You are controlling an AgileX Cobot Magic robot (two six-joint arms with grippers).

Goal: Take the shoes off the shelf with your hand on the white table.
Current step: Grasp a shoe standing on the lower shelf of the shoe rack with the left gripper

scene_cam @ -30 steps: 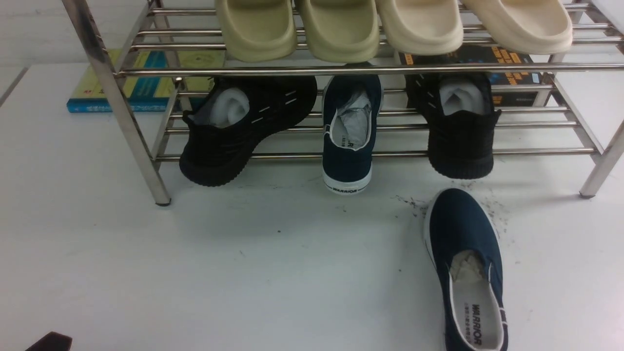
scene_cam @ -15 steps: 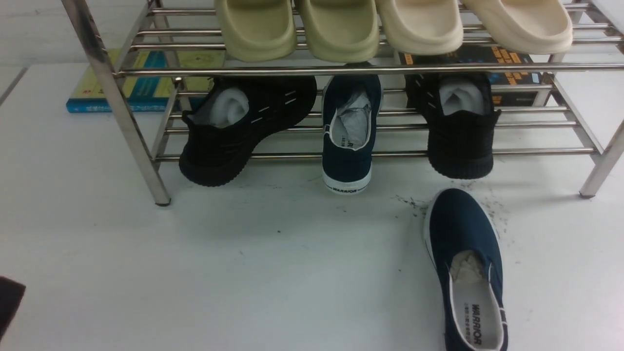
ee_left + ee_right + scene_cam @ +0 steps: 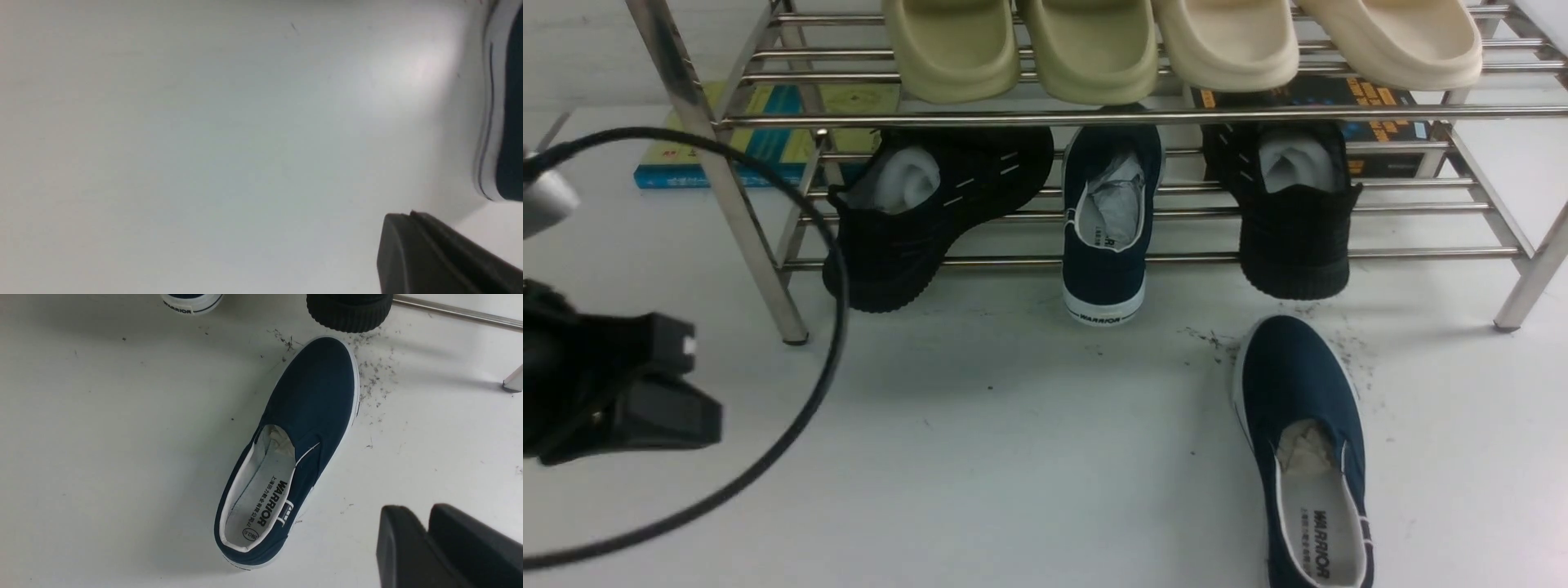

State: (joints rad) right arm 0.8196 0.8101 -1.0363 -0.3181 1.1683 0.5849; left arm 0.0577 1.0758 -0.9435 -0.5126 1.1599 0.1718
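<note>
Shoes x2, navy (1 on shelf)

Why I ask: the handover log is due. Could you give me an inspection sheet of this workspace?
Surface: white table, with dark scuff specks in front of the shelf.
Job's things: one navy shoe on the lower tier of the shelf, heel overhanging; other navy shoe upright on the table.
Clutter: two black sneakers on the lower tier; foam slippers on top; books behind the shelf.
Grippers: left gripper shut, empty, above the table; right gripper empty, open or shut unclear.
Cables: black cable loops across the shelf's left leg in the front view.
Surroundings: nothing seen.
</note>
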